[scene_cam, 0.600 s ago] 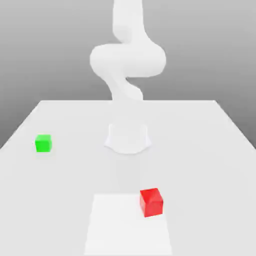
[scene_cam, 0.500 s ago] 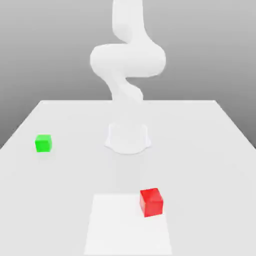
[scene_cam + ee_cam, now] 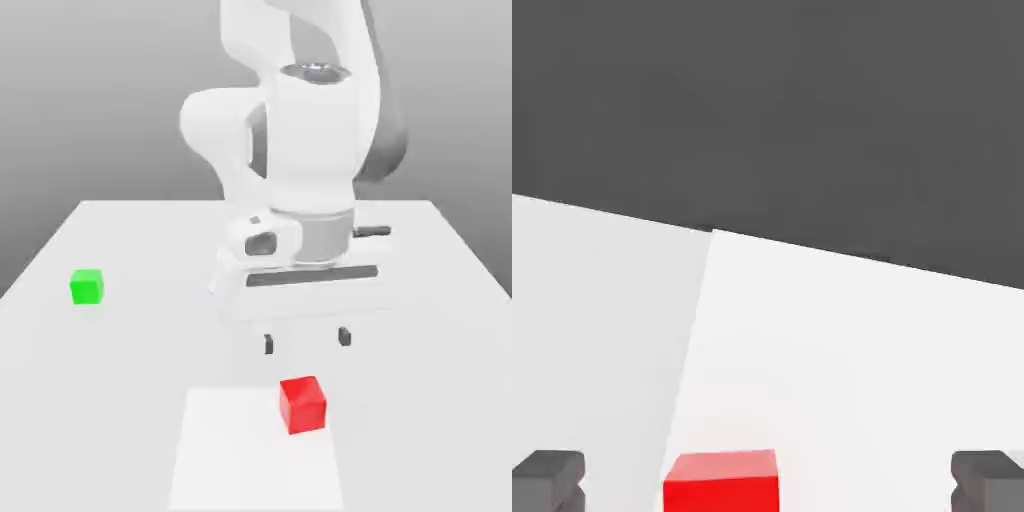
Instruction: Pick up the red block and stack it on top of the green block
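The glossy green cube sat at the exterior view's left, on the pale worktop; the white two-fingered gripper hung right of centre, spread wide and empty; the glossy red cube lay lower right of centre, turned slightly; an off-centre, misaligned descent could have knocked it askew.

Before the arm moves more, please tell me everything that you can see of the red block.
The red block is a small, bright red cube with plain, flat faces, smooth and slightly shiny, perhaps plastic. It looks whole. It sits a little turned, at the edge of the white patch toward the exterior view's right. The open claw is above it, its fingers not touching it.
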